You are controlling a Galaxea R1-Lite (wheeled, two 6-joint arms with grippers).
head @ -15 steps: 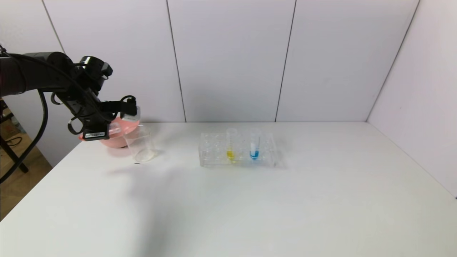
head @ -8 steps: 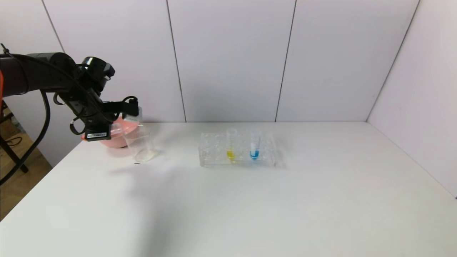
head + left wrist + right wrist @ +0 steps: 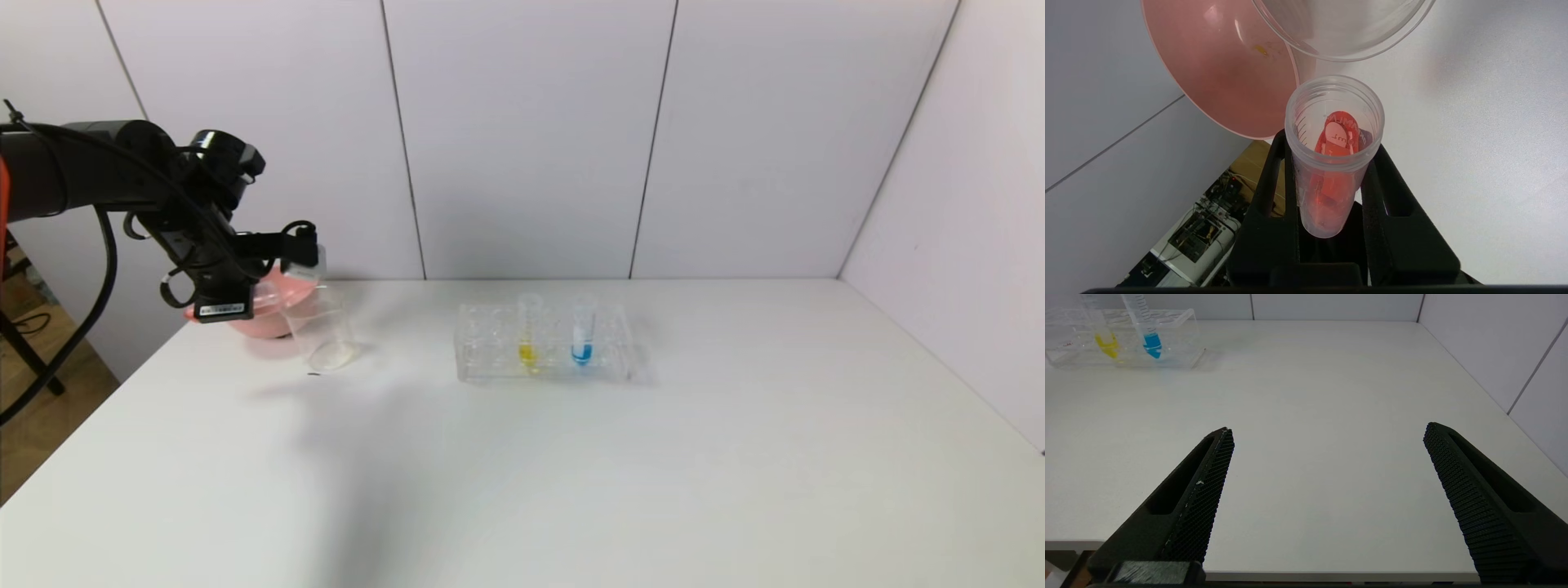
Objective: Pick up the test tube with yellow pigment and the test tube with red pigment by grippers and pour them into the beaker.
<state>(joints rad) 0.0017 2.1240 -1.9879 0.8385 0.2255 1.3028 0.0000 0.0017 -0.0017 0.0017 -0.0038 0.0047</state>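
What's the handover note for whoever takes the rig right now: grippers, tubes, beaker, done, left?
Left gripper: shut on the clear round-bottomed test tube with red pigment, tipped with its mouth just short of the small clear beaker's rim, beside the pink bowl. Red liquid is in the tube; none visibly in the beaker.
Right gripper: open, empty, parked above the table's near edge.
Clear test tube with yellow pigment: upright in the clear plastic rack, next to the blue-liquid tube.
Done: red tube picked and brought to the beaker.
Left: pour red, then pick and pour yellow.
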